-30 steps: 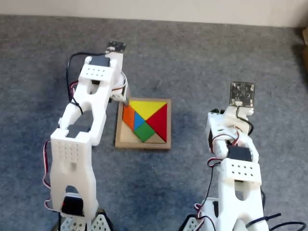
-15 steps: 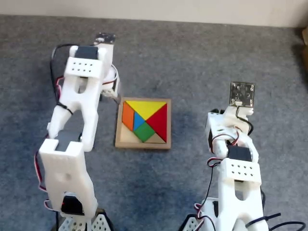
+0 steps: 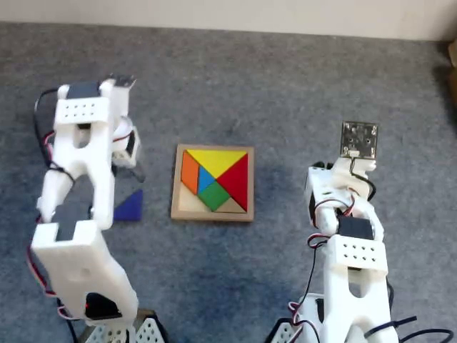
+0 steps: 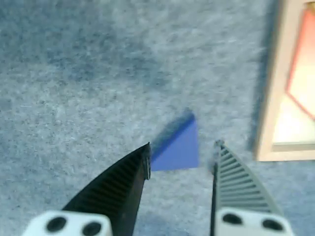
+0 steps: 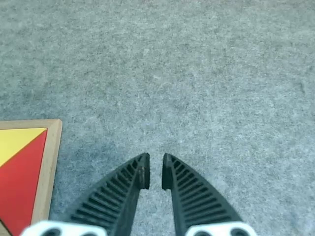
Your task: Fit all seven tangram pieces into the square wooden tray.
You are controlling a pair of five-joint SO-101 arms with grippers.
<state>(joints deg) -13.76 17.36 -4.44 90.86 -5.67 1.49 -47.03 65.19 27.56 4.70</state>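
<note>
Tray (image 3: 212,216) sits square on grey carpet (image 3: 285,86), roughly midway btw. the two arms. A wide strip of carpet separates the tray's right rim from the R arm (image 3: 350,250). A narrower strip lies btw. its left rim and the L arm (image 3: 78,164). More carpet runs beyond the tray's far rim up to the wall edge.

Dark blue triangle (image 3: 130,207) lies flat on the carpet left of the tray, level w/ the tray's near-left corner and apart from the rim. It is partly under the L arm in the high view.

L gripper (image 4: 182,149): jaws spread wide, tips either side of the dark blue triangle, not closed on it. Can't tell if either tip touches it. The tray's corner shows just beside one tip in the left wrist view.

R gripper (image 5: 155,172): all but closed, only a slim gap, nothing in it. It sits over carpet off the tray's right rim, well apart from it.

Inside tray:
- yellow triangle (image 3: 214,158) along far rim
- red triangle (image 3: 238,180) along right rim
- orange piece (image 3: 189,173) by left rim
- light blue triangle (image 3: 206,179) at centre
- green square (image 3: 214,197) just nearer than it

Pale wood-toned area along the tray's near rim; piece or bare floor, can't tell.
</note>
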